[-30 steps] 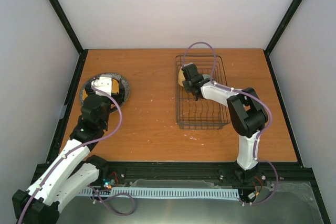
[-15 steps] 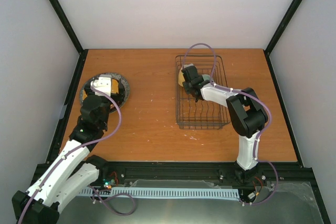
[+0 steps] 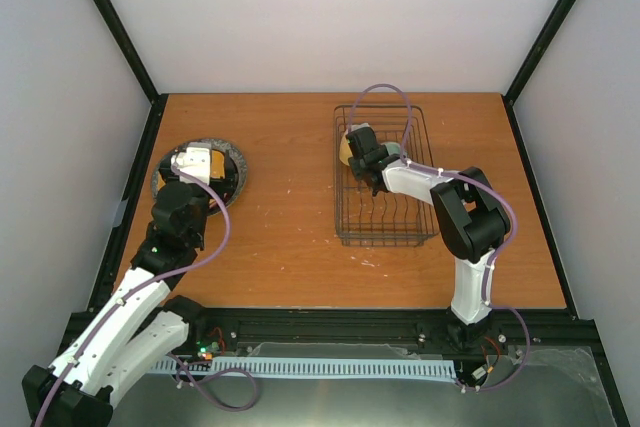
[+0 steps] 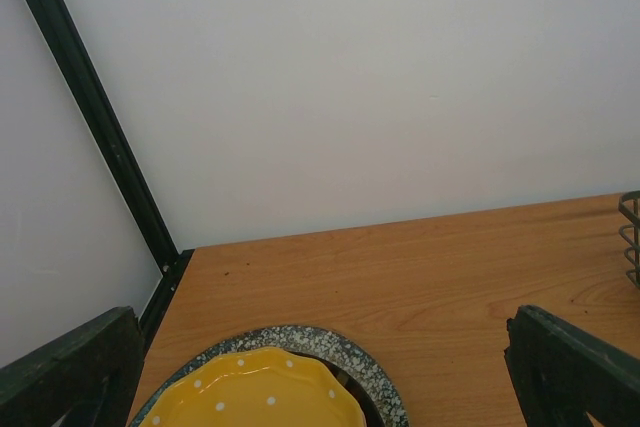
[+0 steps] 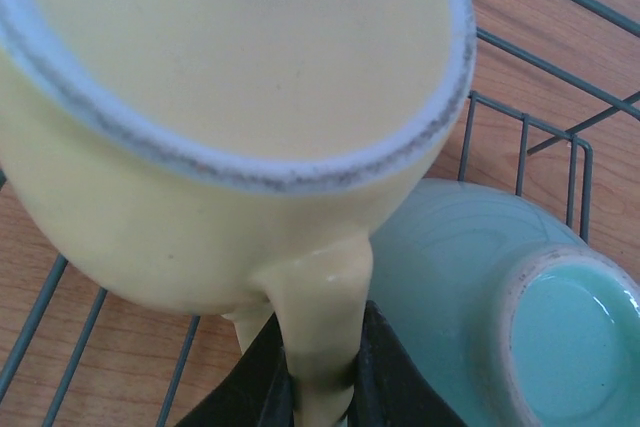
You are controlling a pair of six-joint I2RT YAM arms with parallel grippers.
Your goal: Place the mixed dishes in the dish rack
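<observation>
Right gripper (image 5: 320, 392) clamps the yellow mug (image 5: 240, 97) by its handle at the dish rack (image 5: 521, 152)'s left edge; left gripper (image 4: 322, 367) gapes above the half-cropped orange-yellow plate (image 4: 250, 392).

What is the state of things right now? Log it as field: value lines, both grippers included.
left gripper: open, empty, above the orange-yellow plate
right gripper: shut on the handle of the yellow mug
yellow mug: held tilted, over the wires of the dish rack
green bowl: upside down in the dish rack, beside the mug
orange-yellow plate: lying on the grey speckled plate
grey speckled plate: on the table, left side, outside the rack
left to load: both plates
</observation>
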